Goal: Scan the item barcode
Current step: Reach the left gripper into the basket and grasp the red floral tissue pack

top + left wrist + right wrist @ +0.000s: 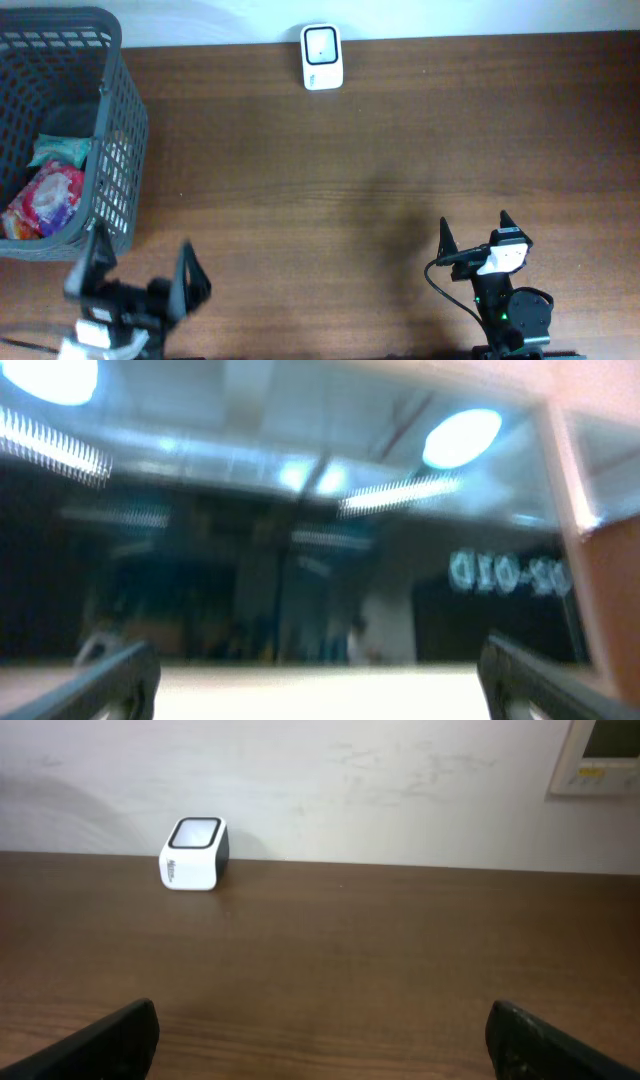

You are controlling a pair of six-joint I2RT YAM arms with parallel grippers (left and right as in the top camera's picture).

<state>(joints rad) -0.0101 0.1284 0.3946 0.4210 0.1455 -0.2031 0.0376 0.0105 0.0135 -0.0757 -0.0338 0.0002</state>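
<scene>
As no item is out of the basket [120,150] yet, stage: the very beginning; in my judgement the pick is the step you have in hand.
Item: it lies inside the grey basket at the far left of the table [400,150]. You see a pink packet [45,200] with a printed, shiny wrapper and, behind it, a teal packet [60,150]. Which one you must scan I cannot tell, and no barcode shows from above.
Look of the item: both seem soft, crinkly bags, so I expect they will bend under the fingers.
Scanner [321,57]: a small white box with a dark-framed window on its top face, at the far edge by the wall, well apart from the basket. It stands near the middle probably so that either arm can reach it; the code should come face down over the window.
Left gripper [142,262]: fully open with nothing between the jaws, just beside the near corner of the basket, so it is the natural arm for the pick. Its own camera gives only a blur.
Right gripper [475,230]: also wide open and empty, near the front edge, facing the scanner across bare wood.
Risk: the basket wall is high, so you should go in from above.
</scene>
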